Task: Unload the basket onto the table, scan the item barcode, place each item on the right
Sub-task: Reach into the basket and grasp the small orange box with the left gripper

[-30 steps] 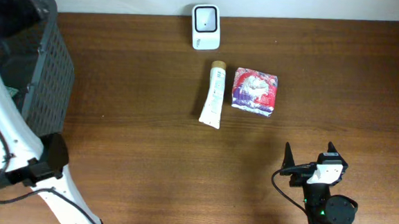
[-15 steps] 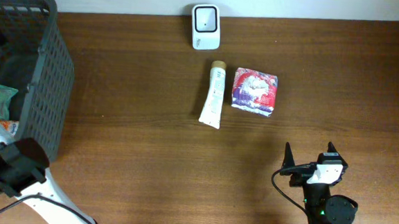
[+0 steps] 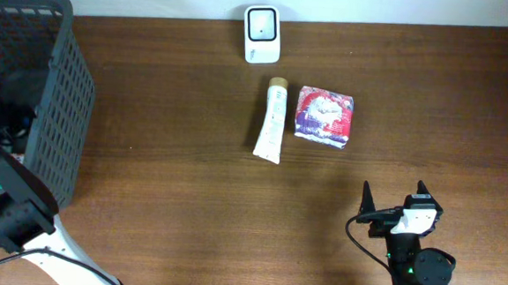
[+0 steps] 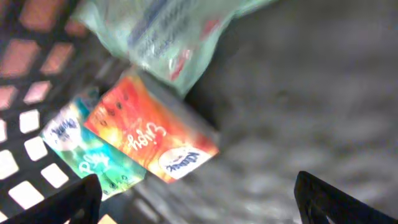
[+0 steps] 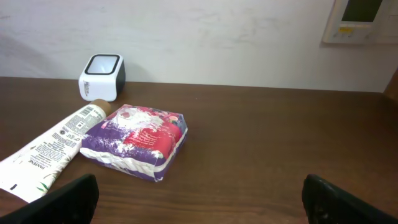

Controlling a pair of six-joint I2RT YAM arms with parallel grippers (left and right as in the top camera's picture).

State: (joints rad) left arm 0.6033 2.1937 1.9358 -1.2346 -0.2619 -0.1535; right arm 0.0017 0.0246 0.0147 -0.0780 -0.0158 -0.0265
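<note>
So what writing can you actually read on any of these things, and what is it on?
"PANTENE": on the white tube; its smaller print is too small to read.
"Kleenex": probably, on the blurred orange pack in the basket.
Nothing legible on the purple pack or the scanner.

I count one scanner (image 3: pixel 262 34), one tube (image 3: pixel 272 121) and one purple pack (image 3: pixel 324 116) on the surface (image 3: pixel 187 218), upper middle of frame. There's one basket (image 3: pixel 58 95) at the left edge. Inside it are two tissue packs, an orange pack (image 4: pixel 152 137) and a teal pack (image 4: pixel 87 158), plus one pale green bag (image 4: pixel 161 31).
</note>
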